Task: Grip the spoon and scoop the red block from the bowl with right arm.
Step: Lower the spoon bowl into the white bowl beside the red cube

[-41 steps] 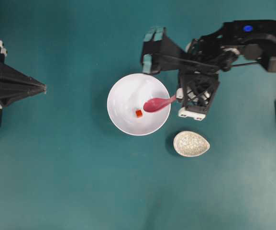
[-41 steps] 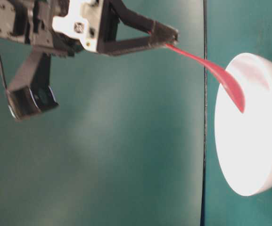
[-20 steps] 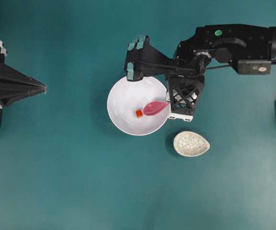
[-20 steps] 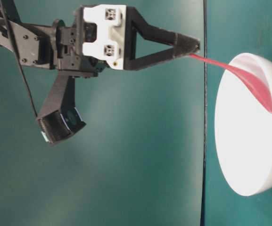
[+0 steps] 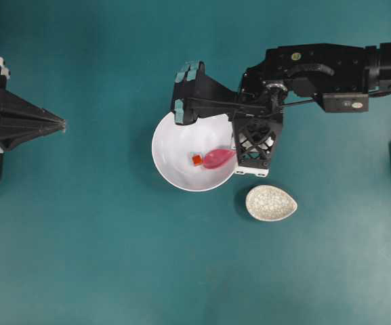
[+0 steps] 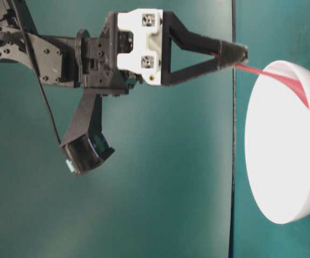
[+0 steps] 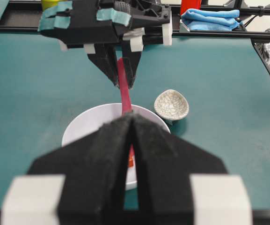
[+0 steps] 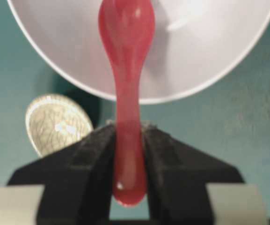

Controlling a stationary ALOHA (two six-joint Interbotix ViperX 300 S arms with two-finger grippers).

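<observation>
The spoon is pinched by the right gripper, its scoop tip pointed at the red block just beyond.

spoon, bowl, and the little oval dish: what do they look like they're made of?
Spoon: glossy pink-red, slightly translucent with sharp highlights; likely plastic or melamine, possibly glazed ceramic.
Bowl: plain white and smooth with a soft sheen; ceramic or melamine, can't tell which.
Small oval dish: cream with a fine dark crackle pattern and glossy spots; looks like crackle-glazed ceramic.
</observation>
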